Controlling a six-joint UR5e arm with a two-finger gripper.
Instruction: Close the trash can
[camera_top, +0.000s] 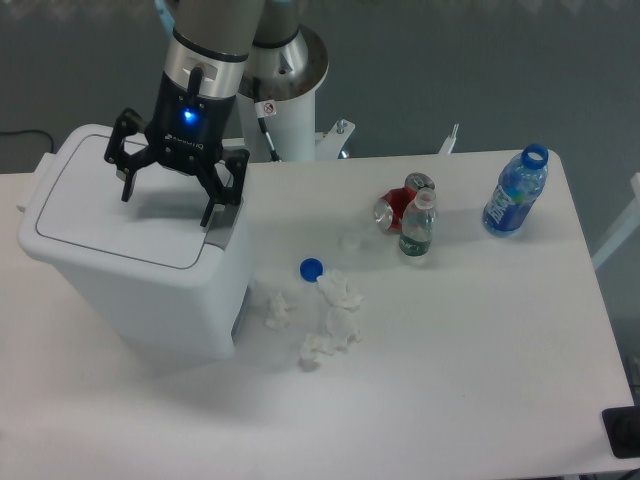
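Observation:
The trash can (140, 280) is a large white bin standing at the left of the table. Its flat lid (90, 205) lies down on the rim, and a grey latch (222, 228) shows at its right edge. My gripper (167, 210) hangs just above the lid's right half, fingers spread open and pointing down. Nothing is held between them. One fingertip (208, 218) is close over the latch, and I cannot tell whether it touches it.
Crumpled white tissues (325, 320) and a blue bottle cap (311, 268) lie right of the bin. A red can (398, 205), a small clear bottle (417, 228) and a blue bottle (515, 192) stand further right. The robot's white base (285, 90) is behind.

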